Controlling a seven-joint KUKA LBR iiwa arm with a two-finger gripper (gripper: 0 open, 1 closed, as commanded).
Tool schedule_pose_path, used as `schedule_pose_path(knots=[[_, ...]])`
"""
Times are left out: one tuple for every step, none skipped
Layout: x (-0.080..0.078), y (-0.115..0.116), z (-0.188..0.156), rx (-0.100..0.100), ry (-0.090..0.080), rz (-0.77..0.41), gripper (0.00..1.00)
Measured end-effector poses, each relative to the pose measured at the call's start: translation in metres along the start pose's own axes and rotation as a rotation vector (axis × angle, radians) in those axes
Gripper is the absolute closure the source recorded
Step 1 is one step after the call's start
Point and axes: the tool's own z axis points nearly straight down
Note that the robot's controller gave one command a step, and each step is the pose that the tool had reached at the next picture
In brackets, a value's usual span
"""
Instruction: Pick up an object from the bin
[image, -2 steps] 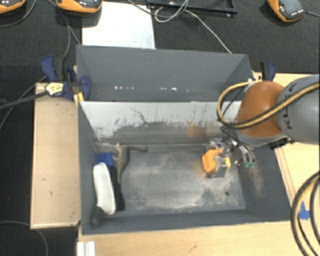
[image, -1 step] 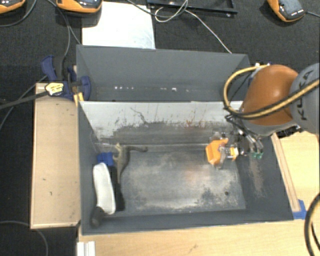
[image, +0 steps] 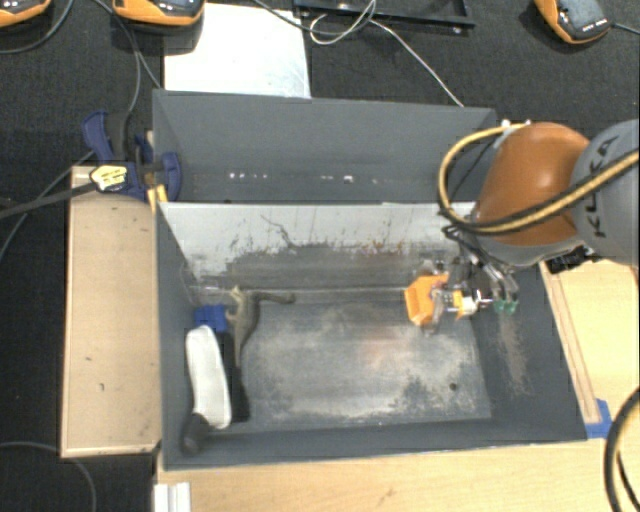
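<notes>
Orange blob (image: 424, 300) at gripper (image: 447, 298) tip, hold impossible to tell, arm (image: 530, 185) hiding bin (image: 300, 140) right corner

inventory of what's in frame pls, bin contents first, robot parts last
bin: 1, grey metal, centre of view
white oblong thing: 1, white, lying along the floor's left edge
blue thing: 1, blue, at the white thing's far end
bent dark thing: 1, grey-olive, far-left floor, right of the blue thing
black thing: 1, black, near-left corner
small orange thing: 1, orange, far-right floor, right at the pincer; held or not, cannot tell
pincer: 1, metallic, far-right of bin
arm cover: 1, orange-brown, with a yellow-black cable looped round it, above the pincer
</notes>
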Motion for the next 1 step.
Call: schedule_pose_path(knots=[[0.0056, -0.0122, -0.1039, 0.001, -0.002, -0.032, 1.0]])
